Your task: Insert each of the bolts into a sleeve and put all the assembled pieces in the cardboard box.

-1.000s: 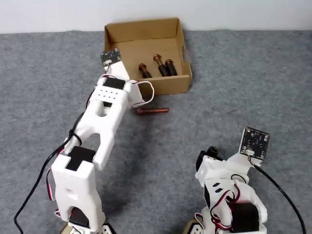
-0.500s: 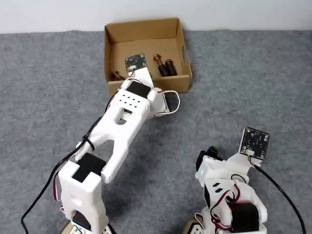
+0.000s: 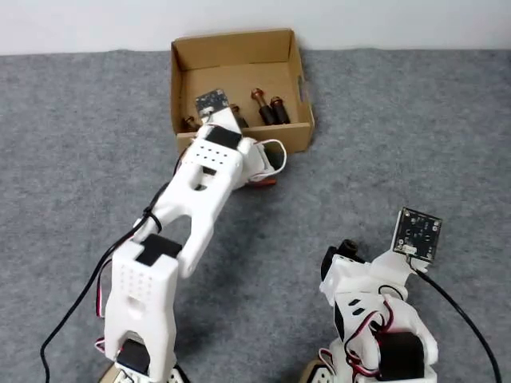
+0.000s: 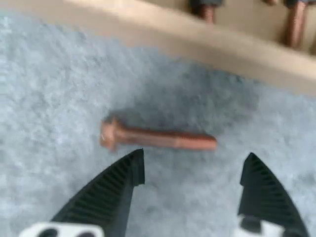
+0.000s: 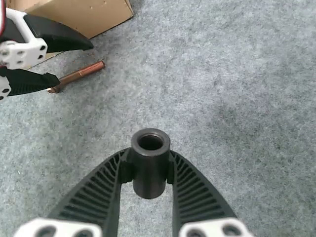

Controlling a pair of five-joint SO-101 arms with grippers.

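**High view:** Looks down on a grey carpet [image 3: 415,120] with the cardboard box [image 3: 239,40] at the far edge. Shows the left arm [image 3: 211,167] stretched toward the box's front wall. Swung there within the last second from nearer the box's left corner, after briefly reaching further over the wall. Now covers most of the loose bolt [image 3: 270,182], leaving one copper end peeking out beside the arm. Shows several assembled pieces [image 3: 267,108] already lying inside the box. Probably means lining up to pick the last bolt.

**Left wrist view:** Looks past the left gripper [image 4: 195,159], spread wide and empty. Finds the bolt [image 4: 158,138] lying flat on the carpet just beyond the fingertips, roughly centred between them, touching neither. Places it near the box's front wall [image 4: 197,42] and roughly parallel to it.

**Right wrist view:** Shows the right gripper [image 5: 149,163] clenched on a black sleeve [image 5: 150,173], bore facing the camera, above bare carpet. Farther off, shows the same bolt [image 5: 79,75] on the carpet between the spread fingers of the left gripper [image 5: 74,62], close to a corner of the box [image 5: 89,15] and well apart from the sleeve.
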